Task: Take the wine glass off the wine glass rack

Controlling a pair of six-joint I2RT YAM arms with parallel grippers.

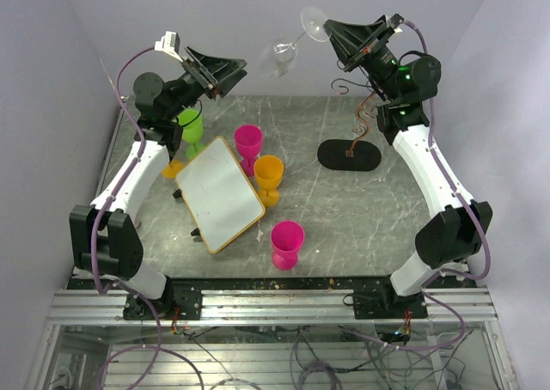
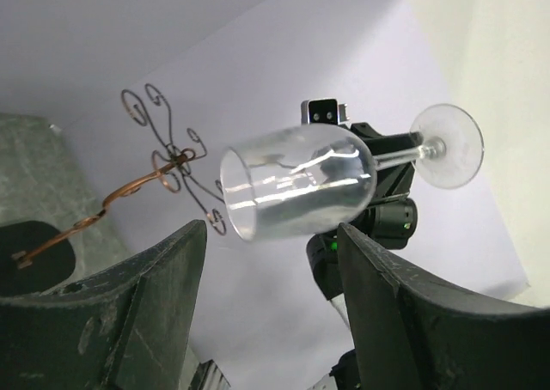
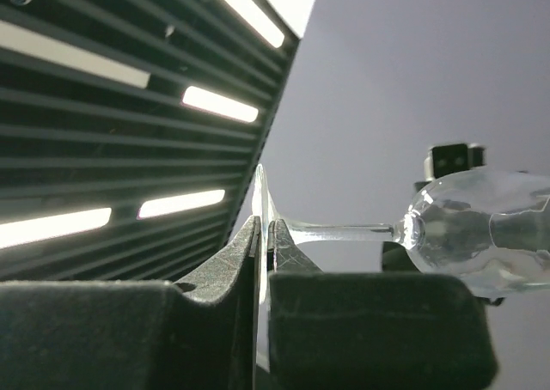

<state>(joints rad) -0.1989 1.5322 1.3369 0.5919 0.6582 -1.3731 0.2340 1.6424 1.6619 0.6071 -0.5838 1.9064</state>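
The clear wine glass hangs in the air, lying sideways, high above the table's back edge and clear of the rack. My right gripper is shut on its foot; in the right wrist view the jaws pinch the thin foot disc with the stem and bowl reaching right. The wine glass rack stands on its black oval base, its spiral arms bare. My left gripper is open, just left of the bowl, which floats above its fingers.
On the grey table stand a green cup, a pink cup, an orange cup and a magenta cup. A white board with a wooden frame lies tilted at centre left. White walls close in the back and sides.
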